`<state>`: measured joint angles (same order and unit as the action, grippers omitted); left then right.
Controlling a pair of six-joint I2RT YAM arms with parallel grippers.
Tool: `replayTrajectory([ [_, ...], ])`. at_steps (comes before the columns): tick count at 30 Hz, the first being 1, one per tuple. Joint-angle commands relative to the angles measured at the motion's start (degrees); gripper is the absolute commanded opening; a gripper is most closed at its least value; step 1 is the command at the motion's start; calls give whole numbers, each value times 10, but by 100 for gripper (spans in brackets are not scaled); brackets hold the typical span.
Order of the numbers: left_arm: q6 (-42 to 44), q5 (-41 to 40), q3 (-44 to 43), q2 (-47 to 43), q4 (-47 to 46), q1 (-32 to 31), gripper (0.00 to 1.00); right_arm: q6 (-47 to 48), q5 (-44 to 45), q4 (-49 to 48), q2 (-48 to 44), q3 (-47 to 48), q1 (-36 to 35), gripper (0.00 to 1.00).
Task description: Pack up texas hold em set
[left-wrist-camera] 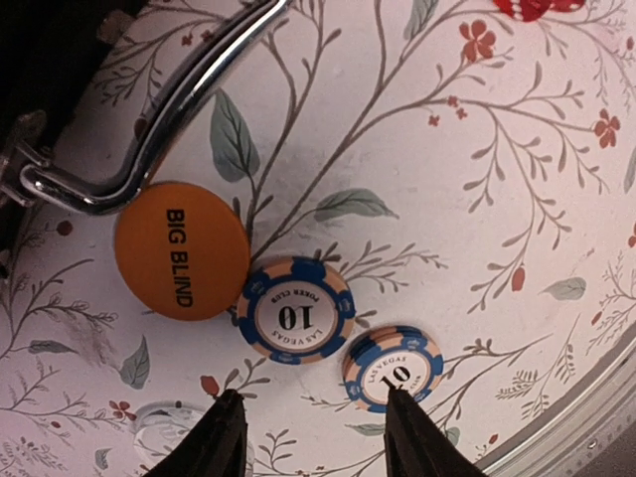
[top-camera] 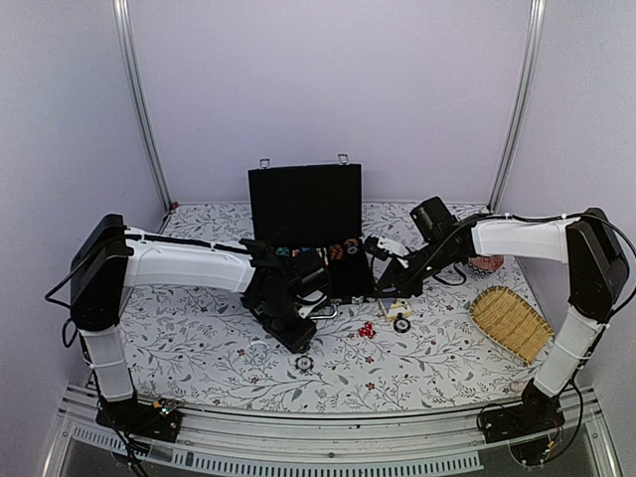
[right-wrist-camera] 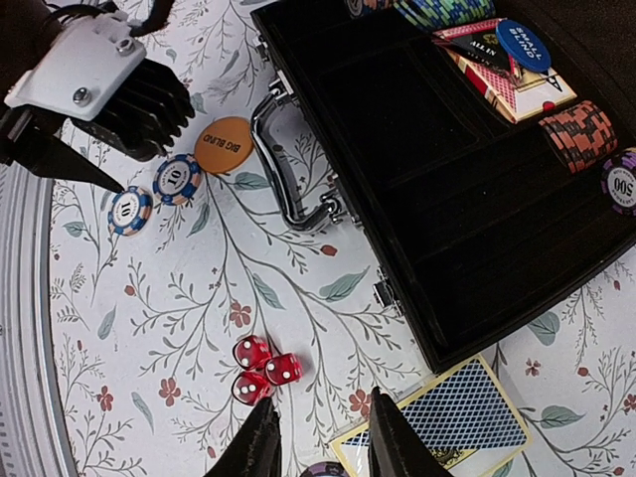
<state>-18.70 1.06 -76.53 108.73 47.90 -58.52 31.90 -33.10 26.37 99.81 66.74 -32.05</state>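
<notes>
Left claw (left-wrist-camera: 316, 442): fingers apart, nothing clamped, hovering low over two blue-and-peach chips (left-wrist-camera: 296, 310) on the table (left-wrist-camera: 497, 199). Right claw (right-wrist-camera: 324, 447): fingers a little apart, nothing held, above a blue-backed card deck (right-wrist-camera: 459, 417), with three red dice (right-wrist-camera: 260, 369) just beside it. The black case (right-wrist-camera: 467, 209) lies open between the arms, lid up. Part of the set is already inside; the chips, orange disc (left-wrist-camera: 181, 250), dice and deck are loose in front of it.

Risks:
- The chips lie flat, so the fingertips may skate over or shove one instead of pinching it.
- The nearer chip (left-wrist-camera: 393, 370) sits close to the table's metal rim (left-wrist-camera: 586, 437); a push that way could send it off.
- The chips and disc are packed tight, so closing on one likely knocks its neighbour.
- The silver handle (left-wrist-camera: 169, 109) is near the disc and could snag a finger.
- The deck is flat and loose, so a bad pinch could fan the cards or bump the dice.
- The arms work close together and could collide.

Writing:
- Orange disc: "BIG BLIND".
- Chips: "10", "LAS VEGAS POKER CLUB".
- In the case: blue disc (right-wrist-camera: 524, 45) "SMALL BLIND", a marker reading "ALL IN", and a chip at the edge (right-wrist-camera: 621, 181) that reads "500".
</notes>
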Motion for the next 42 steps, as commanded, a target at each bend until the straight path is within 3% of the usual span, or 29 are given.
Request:
replayTrajectory([
  [1,-46,-14,-33,24,5,-9,48,4,-1,-15,-18,-11,3,32],
  [15,-83,-68,-91,105,51,-8,49,8,2,-14,-23,-18,3,32],
  [37,-46,-10,-73,110,26,-25,44,13,-1,-7,-7,-14,3,32],
  [42,-50,-45,-82,122,44,-26,51,12,-4,-3,-3,-10,3,32],
])
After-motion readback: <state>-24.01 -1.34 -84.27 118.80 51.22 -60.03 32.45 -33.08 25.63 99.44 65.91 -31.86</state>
